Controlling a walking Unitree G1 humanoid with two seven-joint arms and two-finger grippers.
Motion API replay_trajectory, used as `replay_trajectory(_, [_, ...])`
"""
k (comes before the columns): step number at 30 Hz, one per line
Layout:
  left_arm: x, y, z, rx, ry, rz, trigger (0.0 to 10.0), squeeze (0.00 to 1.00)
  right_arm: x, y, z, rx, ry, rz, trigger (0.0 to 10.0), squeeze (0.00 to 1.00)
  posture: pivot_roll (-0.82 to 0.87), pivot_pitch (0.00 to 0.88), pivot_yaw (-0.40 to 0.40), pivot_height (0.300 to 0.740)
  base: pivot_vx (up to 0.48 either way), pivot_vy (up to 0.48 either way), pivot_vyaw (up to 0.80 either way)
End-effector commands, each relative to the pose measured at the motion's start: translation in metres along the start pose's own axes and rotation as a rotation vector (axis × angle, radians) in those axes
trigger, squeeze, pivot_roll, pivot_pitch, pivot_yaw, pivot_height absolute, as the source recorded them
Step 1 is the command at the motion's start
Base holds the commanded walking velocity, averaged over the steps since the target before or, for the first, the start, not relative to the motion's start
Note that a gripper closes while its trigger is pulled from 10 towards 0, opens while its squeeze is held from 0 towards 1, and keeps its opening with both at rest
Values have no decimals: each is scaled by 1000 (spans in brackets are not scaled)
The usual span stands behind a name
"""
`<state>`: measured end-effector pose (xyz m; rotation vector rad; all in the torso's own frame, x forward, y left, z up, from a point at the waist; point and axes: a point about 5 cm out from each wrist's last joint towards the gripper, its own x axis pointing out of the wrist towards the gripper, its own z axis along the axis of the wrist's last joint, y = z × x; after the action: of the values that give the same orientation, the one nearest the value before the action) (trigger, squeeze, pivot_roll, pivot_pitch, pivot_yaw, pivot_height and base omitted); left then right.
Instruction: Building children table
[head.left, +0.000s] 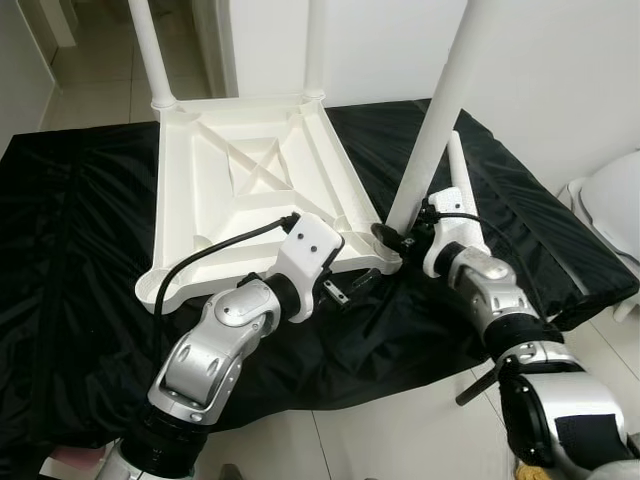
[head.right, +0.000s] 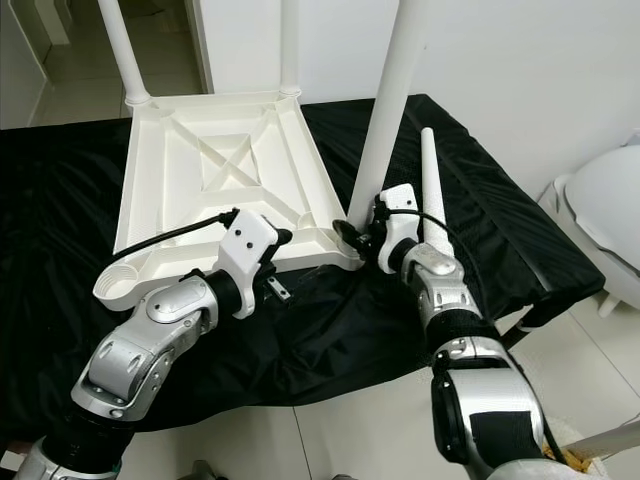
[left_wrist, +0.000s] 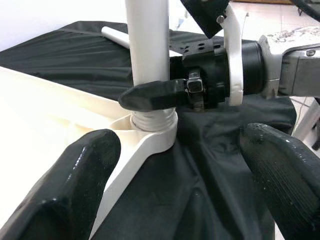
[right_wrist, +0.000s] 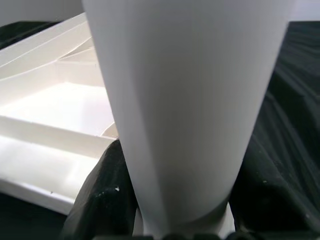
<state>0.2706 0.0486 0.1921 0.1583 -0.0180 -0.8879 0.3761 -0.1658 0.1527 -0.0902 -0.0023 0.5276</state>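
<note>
Third leg is being screwed into the upturned white plastic table top (head.left: 250, 170).

The right gripper (head.left: 392, 238) clamps the white plastic leg (head.left: 440, 110) at its near corner socket; the left gripper (head.left: 352, 287) waits wide open beside. Next, more turning to hide the thread.

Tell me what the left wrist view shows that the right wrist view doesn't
Left wrist view: the threaded base of the table leg seated in the corner socket, the right gripper clamped across it, and a loose leg lying on the black cloth.
Right wrist view: the leg's smooth shaft up close, with the ribbed underside of the tabletop behind it.
Both: the leg, the white tabletop, the black cloth.
</note>
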Motion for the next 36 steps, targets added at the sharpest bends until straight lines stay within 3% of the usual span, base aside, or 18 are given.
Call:
replay_trajectory(1, [2,-2,0,-4,6,-29,10000,0,0,6,-5,62,-21,-66,0,0,-54,32,14,740,0,0,0])
replay_trajectory(4, [2,-2,0,0,7,-37,10000,0,1,12,-7,87,-35,-107,0,0,-59,33,18,740,0,0,0])
replay_trajectory(9, [4,-2,-1,0,8,-51,10000,0,3,35,-11,198,-79,-331,0,0,-76,28,27,740,0,0,0])
replay_trajectory(13, [5,-2,-1,0,8,-53,10000,0,4,39,-11,215,-83,-375,0,0,-78,27,31,740,0,0,0])
replay_trajectory(14, [7,-2,0,-1,2,-60,10000,0,9,52,-13,269,-80,-458,0,0,-89,21,45,740,0,0,0])
replay_trajectory(16, [7,-2,0,-1,2,-60,10000,0,9,52,-13,269,-80,-458,0,0,-89,21,45,740,0,0,0])
replay_trajectory(21, [8,-2,2,10,3,-78,10000,0,24,80,-12,303,-65,-496,0,0,-81,18,45,740,0,0,0])
replay_trajectory(25, [7,-2,1,12,6,-77,10000,0,22,82,-10,297,-71,-522,0,0,-78,21,38,740,0,0,0])
replay_trajectory(26, [6,-2,0,9,9,-72,10000,0,20,79,-11,291,-60,-525,2039,0,-77,21,30,740,0,0,0])
replay_trajectory(28, [6,-2,0,9,9,-72,10000,0,20,79,-11,291,-60,-525,2039,0,-77,21,30,740,0,0,0])
replay_trajectory(29, [5,-2,-1,7,12,-68,10000,0,18,77,-11,284,-59,-533,4157,0,-76,20,25,740,0,0,0])
replay_trajectory(30, [5,-2,-1,7,12,-68,10000,0,18,77,-11,284,-59,-533,4157,0,-76,20,25,740,0,0,0])
replay_trajectory(31, [5,-2,-2,4,12,-64,10000,0,18,77,-9,286,-69,-512,10000,0,-73,19,16,740,0,0,0])
replay_trajectory(32, [5,-3,-2,2,10,-60,10000,0,17,75,-7,291,-86,-483,10000,1000,-72,17,11,740,0,0,0])
replay_trajectory(36, [5,-4,-3,0,8,-56,10000,0,14,71,-3,284,-107,-456,10000,1000,-71,16,3,740,0,0,0])
